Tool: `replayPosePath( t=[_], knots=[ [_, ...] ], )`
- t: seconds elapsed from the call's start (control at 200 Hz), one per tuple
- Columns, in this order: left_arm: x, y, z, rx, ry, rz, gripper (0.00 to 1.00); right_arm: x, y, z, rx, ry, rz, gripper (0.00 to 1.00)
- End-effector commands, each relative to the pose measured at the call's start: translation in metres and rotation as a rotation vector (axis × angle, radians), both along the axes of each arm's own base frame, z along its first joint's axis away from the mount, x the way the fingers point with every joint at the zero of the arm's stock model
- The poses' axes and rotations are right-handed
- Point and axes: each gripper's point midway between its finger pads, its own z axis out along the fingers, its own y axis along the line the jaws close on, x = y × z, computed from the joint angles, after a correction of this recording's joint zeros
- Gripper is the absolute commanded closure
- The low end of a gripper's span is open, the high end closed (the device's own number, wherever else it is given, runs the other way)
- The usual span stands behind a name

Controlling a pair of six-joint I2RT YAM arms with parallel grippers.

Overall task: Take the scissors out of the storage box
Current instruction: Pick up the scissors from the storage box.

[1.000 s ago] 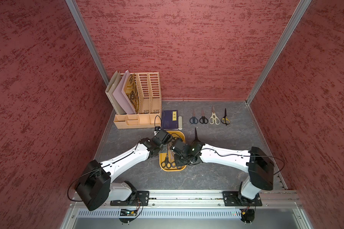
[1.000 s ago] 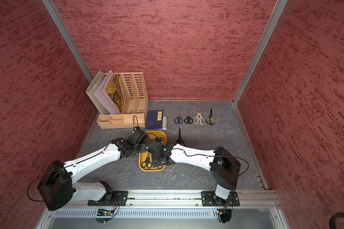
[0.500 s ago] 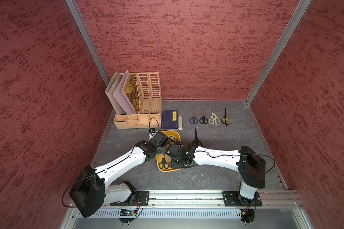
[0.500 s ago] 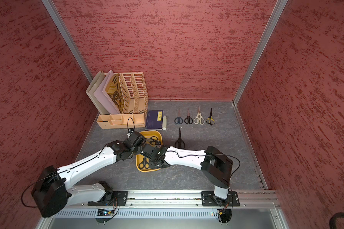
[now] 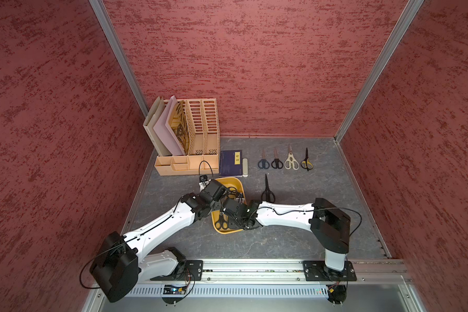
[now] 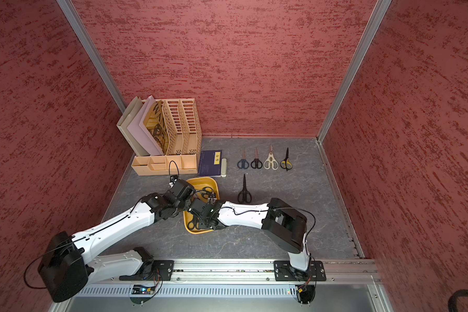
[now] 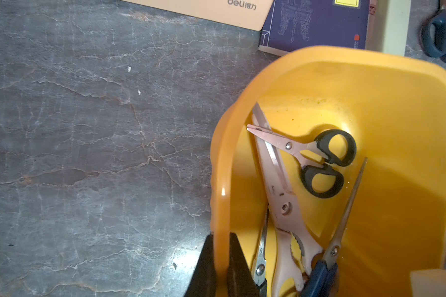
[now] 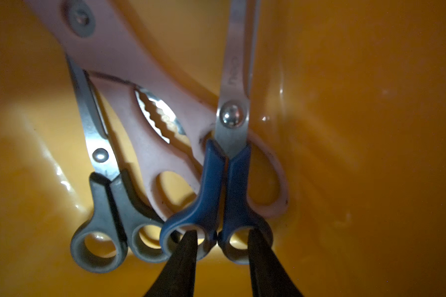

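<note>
Four scissors (image 7: 281, 205) in the storage box (image 5: 235, 180), mid-tabletop. Three lie lengthwise, blades toward the far edge, handles at the box's near end. The small black pair (image 7: 319, 164) lies crosswise.
Left end effector (image 7: 221, 257): clenched on the box's left long wall.
Right end effector (image 8: 220, 246): released, one tip at each loop of the blue-handled pair (image 8: 232, 120).
Five further pairs (image 5: 291, 161) lie on the tabletop toward the far edge, blades pointing to it.

The box (image 7: 371, 84) is mustard yellow. In it lie blue-handled scissors (image 8: 209, 190), a grey-and-black pair (image 8: 106, 205), a pale pink pair (image 8: 150, 154) and a black-handled pair (image 7: 294, 149). The counter (image 7: 88, 154) is grey, veined pale. Walls (image 5: 254, 67) are mottled red, the organizer (image 5: 203, 121) beige, the book (image 5: 229, 163) navy with a yellow label.
</note>
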Motion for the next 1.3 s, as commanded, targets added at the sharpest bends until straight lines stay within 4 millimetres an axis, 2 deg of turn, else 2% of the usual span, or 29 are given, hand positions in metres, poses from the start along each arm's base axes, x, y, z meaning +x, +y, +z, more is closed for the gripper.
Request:
replayPosePath(
  t=[0.0,0.155,0.321,0.421,0.601,0.821,0.992,1.172,1.292],
  knots=[
    [-0.001,0.005,0.003,-0.002,-0.013,0.016,1.00,0.004,-0.009,-0.030,-0.073,-0.012,-0.026,0.63],
    [-0.001,0.008,0.005,-0.005,-0.017,0.023,1.00,0.004,-0.014,-0.039,-0.108,-0.013,-0.038,0.64],
    [-0.003,0.014,0.005,-0.010,-0.012,0.037,1.00,0.007,-0.017,-0.036,-0.107,-0.042,-0.046,0.81],
    [-0.004,0.018,0.004,-0.008,-0.008,0.045,1.00,0.009,-0.017,-0.029,-0.099,-0.062,-0.043,0.85],
    [-0.005,0.032,0.000,0.008,0.012,0.077,1.00,0.009,-0.013,-0.003,-0.063,-0.099,-0.005,0.88],
    [0.001,0.050,-0.006,0.001,0.051,0.116,1.00,-0.003,-0.004,0.033,0.019,-0.111,0.069,0.88],
    [0.006,0.053,-0.007,-0.020,0.072,0.118,1.00,-0.009,0.002,0.053,0.070,-0.118,0.105,0.88],
    [0.008,0.051,-0.005,-0.011,0.085,0.089,1.00,-0.003,-0.005,0.083,0.089,-0.203,0.149,0.89],
    [0.009,0.044,0.000,-0.023,0.074,0.027,1.00,0.005,-0.024,0.098,0.052,-0.228,0.209,0.90]
  ],
)
